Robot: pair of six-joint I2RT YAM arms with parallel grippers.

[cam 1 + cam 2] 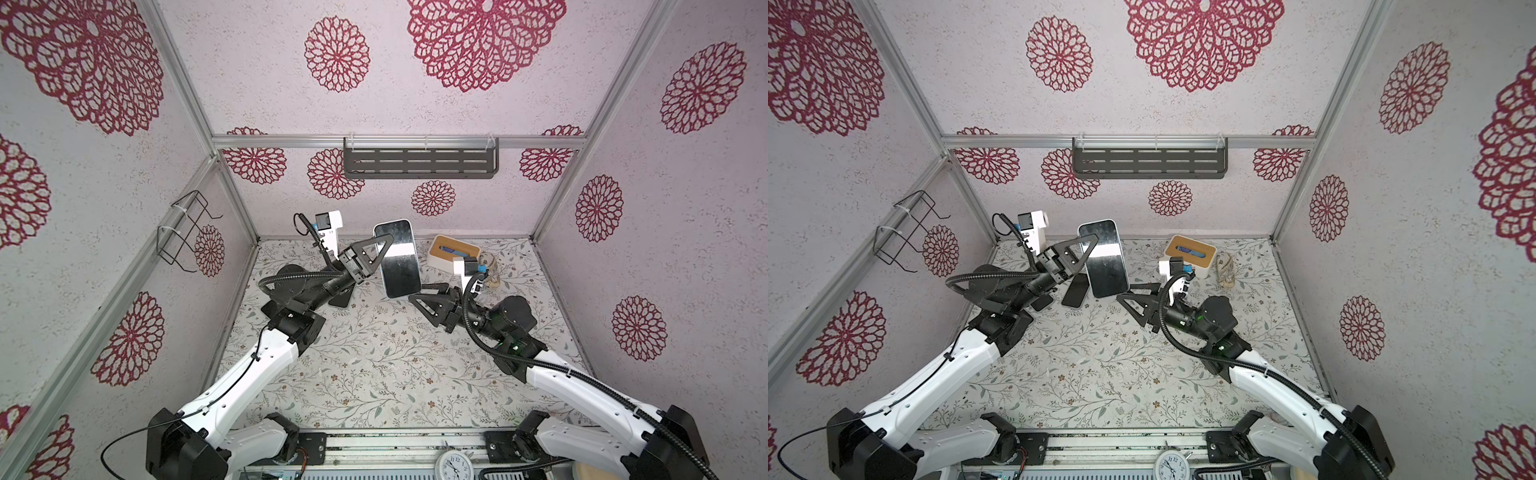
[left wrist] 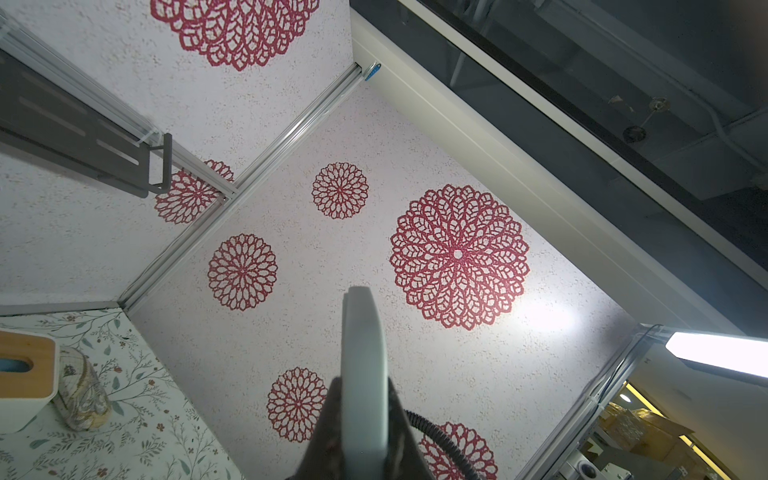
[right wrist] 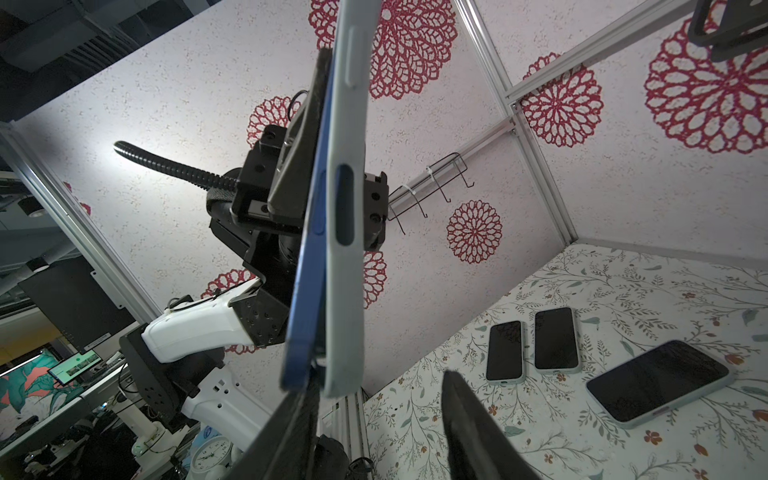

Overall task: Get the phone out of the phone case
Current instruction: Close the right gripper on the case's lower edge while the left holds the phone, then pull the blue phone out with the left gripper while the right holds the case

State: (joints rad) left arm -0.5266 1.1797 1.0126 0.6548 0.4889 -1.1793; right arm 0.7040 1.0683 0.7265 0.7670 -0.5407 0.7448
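Top views: the phone is held in the air over the rear of the counter, its glossy dark face toward the cameras and its far end tipped toward the back wall.
Phone case: the phone case is pale grey and on the phone; its rim shows round the dark face in both top views.
Left gripper: the left gripper has its jaws pressed onto the left long edge of the phone case, toward the far half. In the left wrist view the case stands edge-on between them.
Right gripper: the right gripper has its jaws spread at the near right corner of the phone. They clamp nothing.
Right wrist view: one finger lies against the lower end of phone and case, and the other stands clear to the side. Whether the first finger presses on the phone or on the case cannot be told.
Seating: the phone's blue side stands off from the phone case at the lower end, with a narrow wedge of gap there. Higher up, the two lie tight together.
Counter, left rear: three spare phones lie flat, dark faces up. Two are side by side and the third is near them.
Counter, right rear: a white box with a wooden lid stands beside a small patterned object too unclear to name.
Walls: a grey slotted shelf is on the back wall, and a black wire rack is on the left wall.
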